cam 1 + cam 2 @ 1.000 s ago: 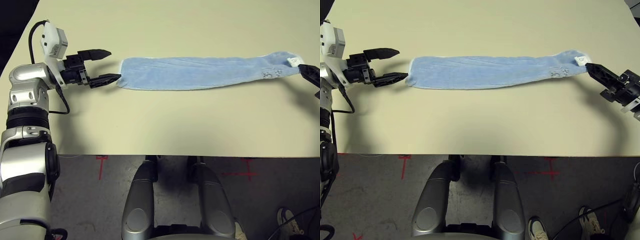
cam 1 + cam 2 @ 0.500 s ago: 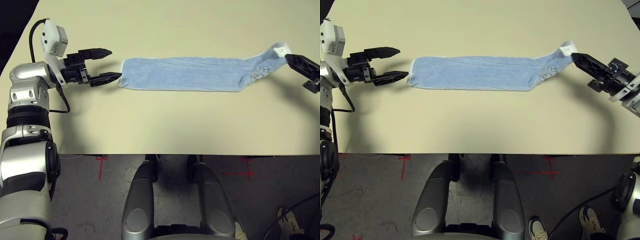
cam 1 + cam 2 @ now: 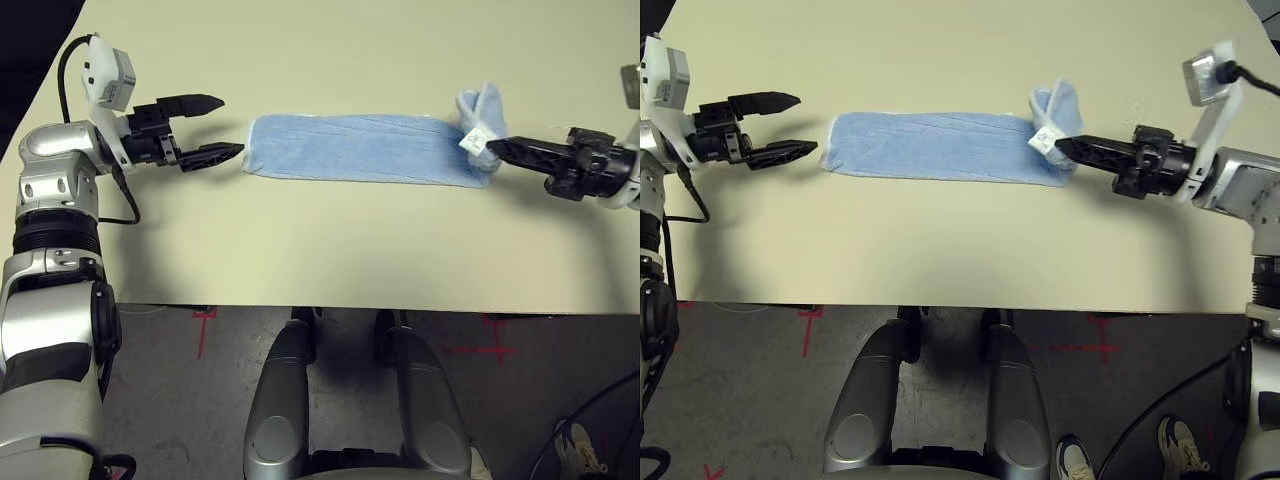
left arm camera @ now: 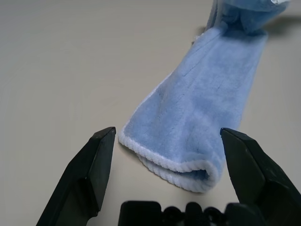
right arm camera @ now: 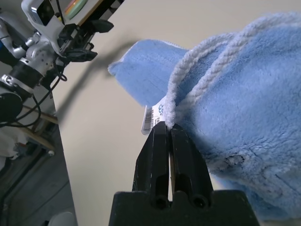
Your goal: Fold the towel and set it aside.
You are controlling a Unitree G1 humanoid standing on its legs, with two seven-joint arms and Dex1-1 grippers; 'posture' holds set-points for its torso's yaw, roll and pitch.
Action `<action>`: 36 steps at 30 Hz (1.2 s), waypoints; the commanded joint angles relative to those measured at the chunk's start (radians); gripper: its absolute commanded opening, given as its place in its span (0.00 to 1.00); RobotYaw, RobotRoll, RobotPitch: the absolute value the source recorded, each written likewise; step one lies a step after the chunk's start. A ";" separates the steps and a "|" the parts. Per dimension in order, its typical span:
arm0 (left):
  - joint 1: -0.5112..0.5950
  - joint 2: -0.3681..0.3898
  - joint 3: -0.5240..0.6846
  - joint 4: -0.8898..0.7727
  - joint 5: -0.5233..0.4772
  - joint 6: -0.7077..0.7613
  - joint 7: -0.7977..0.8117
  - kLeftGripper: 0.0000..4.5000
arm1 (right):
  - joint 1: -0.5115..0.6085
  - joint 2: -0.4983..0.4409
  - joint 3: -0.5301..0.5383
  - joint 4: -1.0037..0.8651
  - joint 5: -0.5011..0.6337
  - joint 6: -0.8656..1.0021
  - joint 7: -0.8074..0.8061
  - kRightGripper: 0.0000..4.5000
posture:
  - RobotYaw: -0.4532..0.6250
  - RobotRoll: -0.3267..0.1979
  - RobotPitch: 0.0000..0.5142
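Left gripper (image 3: 218, 127) wide open, holding nothing, pointing level along the table (image 3: 330, 250) toward the towel (image 3: 360, 148). One black finger sits just off the towel's left end, the other further back over bare tabletop; small gap to the cloth, no contact. Left wrist view: both fingers (image 4: 89, 174) spread to either side of the towel's near end, rounded folded edge with the whitish stitched border lying between them but ahead of the tips.

Towel: light blue terry, lying as a long narrow band flat on the beige table, running across the middle from near the left gripper to the right gripper. Looks doubled lengthwise; edges roughly parallel. Left and middle sections flat on the surface. Right end lifted off the table and curled back over itself into a small upright loop.

White label (image 3: 472, 138) hangs at that raised end, right at the fingertips.

Right gripper (image 3: 492, 150) clamped tight on the towel's right end, pinching the corner border next to the label. Right wrist view confirms it: fingers (image 5: 155, 155) pressed together with the white corded edge caught at the tips and blue pile bunched beside them. Gripper points level, toward the left gripper.
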 commanded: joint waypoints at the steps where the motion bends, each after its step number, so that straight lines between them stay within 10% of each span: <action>1: 0.000 -0.002 -0.006 0.003 0.010 0.005 -0.001 1.00 | -0.011 0.022 0.039 0.008 -0.037 -0.032 0.022 0.01 | 0.48 0.62 0.68; 20: -0.014 -0.016 -0.014 0.014 0.021 -0.001 0.017 1.00 | -0.107 0.150 0.183 0.012 -0.150 -0.016 -0.019 0.01 | 0.49 0.62 0.67; 32: 0.014 -0.029 -0.019 0.003 0.025 0.018 0.060 1.00 | -0.155 0.003 0.069 0.075 -0.084 -0.114 0.279 1.00 | 0.43 0.62 0.68; 36: 0.016 -0.037 -0.018 0.001 0.024 0.019 0.067 1.00 | -0.184 -0.052 0.016 0.123 -0.084 -0.140 0.300 1.00 | 0.43 0.62 0.68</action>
